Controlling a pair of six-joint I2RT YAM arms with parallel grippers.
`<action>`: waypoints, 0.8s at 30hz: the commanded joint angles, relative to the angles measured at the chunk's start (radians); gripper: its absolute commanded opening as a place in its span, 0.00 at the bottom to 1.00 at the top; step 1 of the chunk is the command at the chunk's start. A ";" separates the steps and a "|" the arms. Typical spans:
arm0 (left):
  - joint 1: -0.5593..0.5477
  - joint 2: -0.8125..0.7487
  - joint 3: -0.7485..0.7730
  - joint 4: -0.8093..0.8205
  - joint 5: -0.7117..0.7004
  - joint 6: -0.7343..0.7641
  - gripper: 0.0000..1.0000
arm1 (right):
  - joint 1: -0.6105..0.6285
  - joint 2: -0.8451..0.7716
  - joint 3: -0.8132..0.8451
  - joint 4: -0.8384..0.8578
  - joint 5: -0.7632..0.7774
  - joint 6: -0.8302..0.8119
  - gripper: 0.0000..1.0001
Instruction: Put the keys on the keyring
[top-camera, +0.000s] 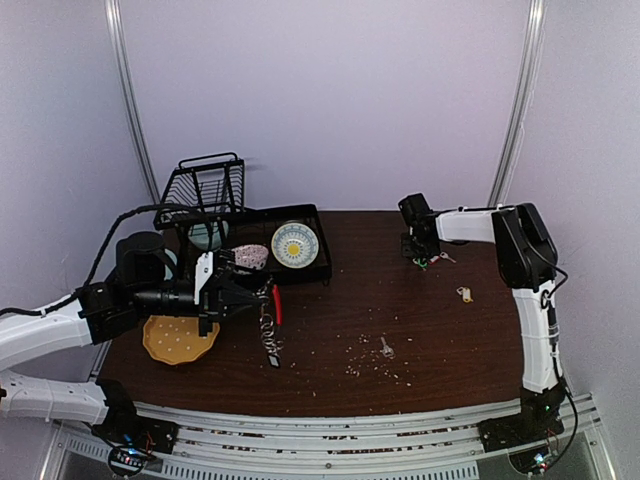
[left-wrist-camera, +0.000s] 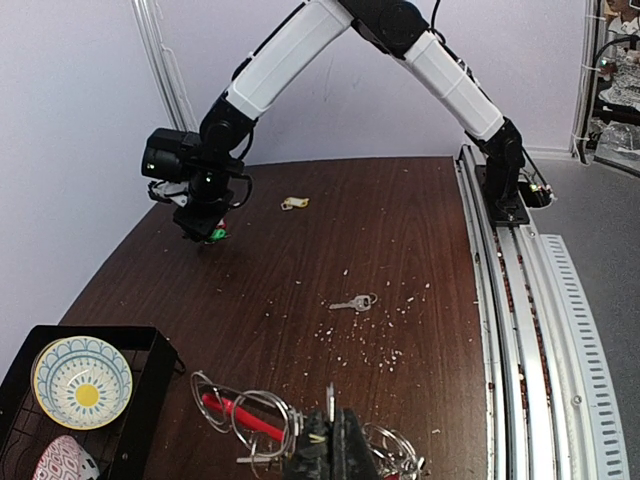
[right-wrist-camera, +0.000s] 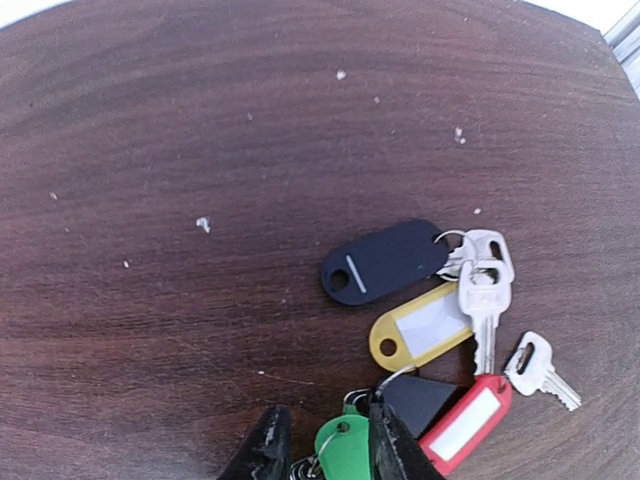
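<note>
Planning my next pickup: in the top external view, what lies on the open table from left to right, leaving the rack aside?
Yellow plate → loose silver key → tagged key bunch → yellow-tagged key.

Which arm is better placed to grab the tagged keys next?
Right. The right gripper hangs directly over the keys, its fingers either side of the green tag. The left gripper is far from them and shut on the keyring, so it probably cannot take anything else.

Premises: robotics laboratory test cell. Evidence: two robot arms (top-camera: 540, 320) bolted to aluminium rails (top-camera: 330, 420) along a dark table (top-camera: 400, 310); bare pale enclosure walls (top-camera: 330, 100); exposed cabling (top-camera: 105, 250).
</note>
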 joint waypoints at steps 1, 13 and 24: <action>-0.005 -0.005 0.008 0.057 0.017 0.012 0.00 | 0.003 0.016 0.030 -0.027 0.026 -0.009 0.27; -0.005 -0.027 -0.002 0.091 0.044 -0.005 0.00 | 0.004 -0.023 -0.026 -0.028 0.054 -0.017 0.00; -0.006 -0.054 -0.013 0.131 0.057 -0.021 0.00 | 0.099 -0.277 -0.180 -0.022 -0.218 -0.232 0.00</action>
